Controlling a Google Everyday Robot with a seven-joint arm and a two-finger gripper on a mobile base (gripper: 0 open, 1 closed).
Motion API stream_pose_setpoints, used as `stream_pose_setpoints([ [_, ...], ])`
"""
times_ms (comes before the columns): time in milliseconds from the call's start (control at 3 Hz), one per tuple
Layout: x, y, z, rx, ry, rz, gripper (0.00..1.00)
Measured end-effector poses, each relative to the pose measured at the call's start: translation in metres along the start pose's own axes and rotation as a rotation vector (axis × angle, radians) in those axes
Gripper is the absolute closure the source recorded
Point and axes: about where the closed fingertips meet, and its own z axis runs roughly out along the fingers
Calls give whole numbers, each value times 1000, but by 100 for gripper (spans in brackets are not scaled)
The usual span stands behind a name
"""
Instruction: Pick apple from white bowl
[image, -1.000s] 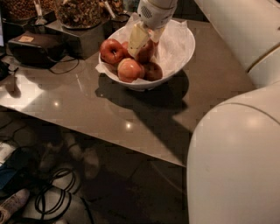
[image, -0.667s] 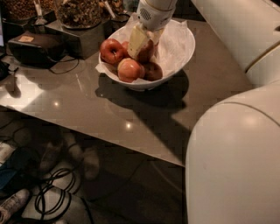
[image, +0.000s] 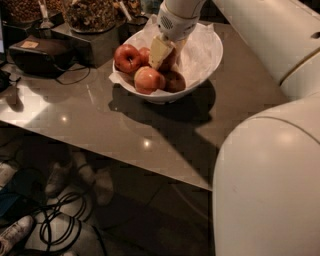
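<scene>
**Entry: apple in white bowl, tool lowered among the fruit, no lift yet**

Change noted: next to none. Over the last second the tool (image: 165, 55) keeps the same place and tilt inside the white bowl (image: 212, 57), and we see no fruit shifted. We judge from this that the grasp is being settled and the lift has not begun. The apple has not left the bowl.

Tool state: low over the fruit pile, reaching in from the bowl's far side. It is apart, but we cannot tell whether it is clamped on anything.

Task item: the apple (image: 171, 64) lies in the middle of the bowl, directly at the tool and partly hidden by it. Only a dull red flank shows.

Neighbours: a glossy red apple (image: 127, 57) to the left and an orange-pink apple (image: 148, 80) at the near rim. All rest on crinkled paper (image: 200, 40).

The bowl stands on the grey surface (image: 125, 130).
</scene>
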Motion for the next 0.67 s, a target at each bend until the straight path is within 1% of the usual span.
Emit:
stream_pose_setpoints([
  [333,0,0,0,0,0,0,80],
  [667,0,0,0,0,0,0,100],
])
